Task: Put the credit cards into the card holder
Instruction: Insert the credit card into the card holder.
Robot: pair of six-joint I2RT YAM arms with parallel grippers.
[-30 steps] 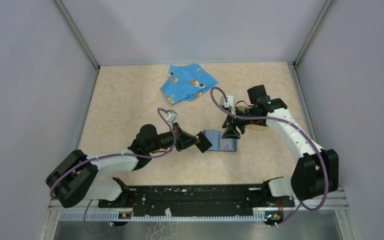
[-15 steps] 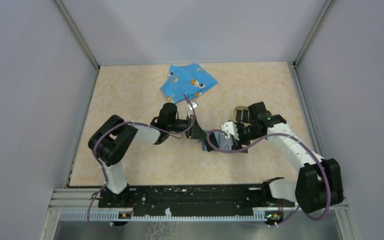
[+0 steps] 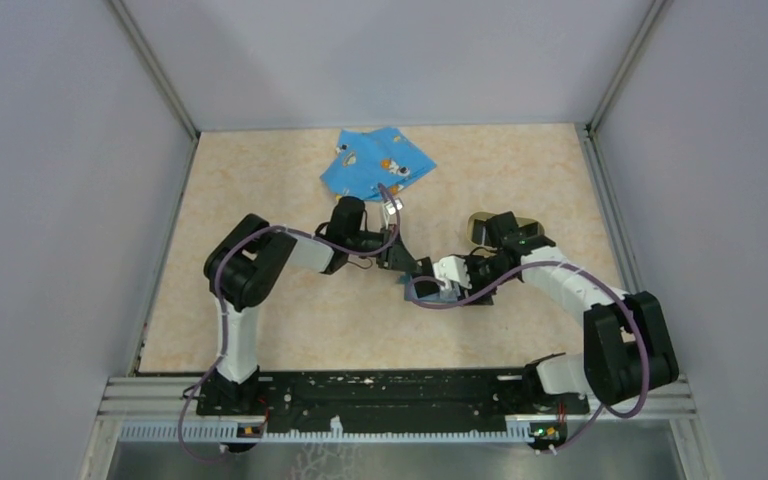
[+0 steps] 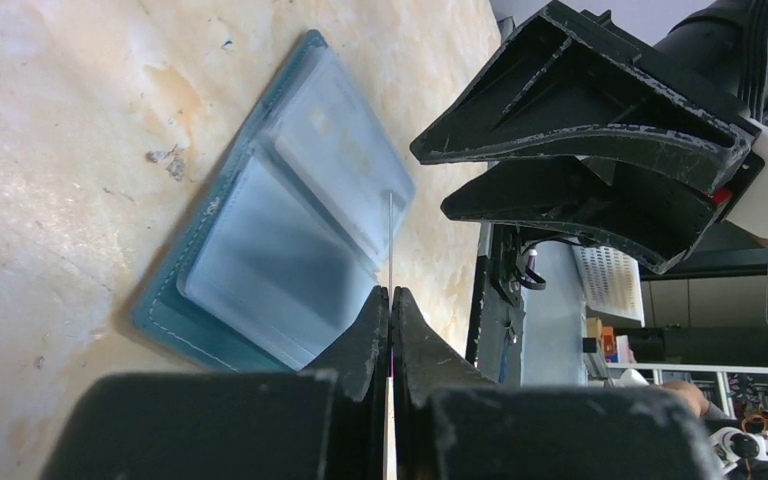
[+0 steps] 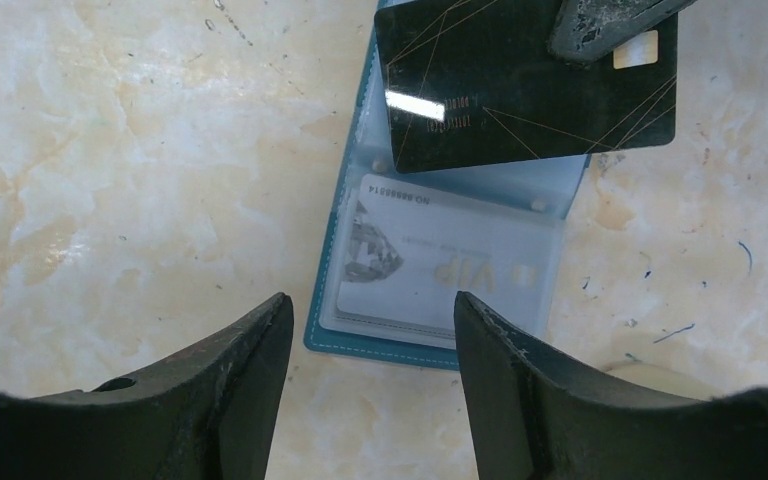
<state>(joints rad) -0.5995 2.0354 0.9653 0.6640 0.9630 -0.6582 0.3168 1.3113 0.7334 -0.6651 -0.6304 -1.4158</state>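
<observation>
On marbled tabletop (image 3: 260,200), left fingers (image 4: 365,340) pinch credit card (image 5: 520,90) over card holder (image 4: 260,250); right fingers (image 5: 240,380) spread.

Qty, table (image 3: 360,330) ×1: robot arms ×2 (left arm (image 3: 250,270), right arm (image 3: 570,285)), each w/ 1 gripper, so grippers ×2 (left gripper (image 4: 390,300), right gripper (image 5: 370,305)). Cards in view ×2: black credit card (image 5: 520,85) ×1, pale VIP card (image 5: 440,270) ×1; card holder (image 4: 260,240) ×1, teal. Misc.: blue cartoon-print cloth (image 3: 375,165) ×1; tan tray (image 3: 478,226) ×1, partly hidden behind right arm, so contents can't be counted.
</observation>
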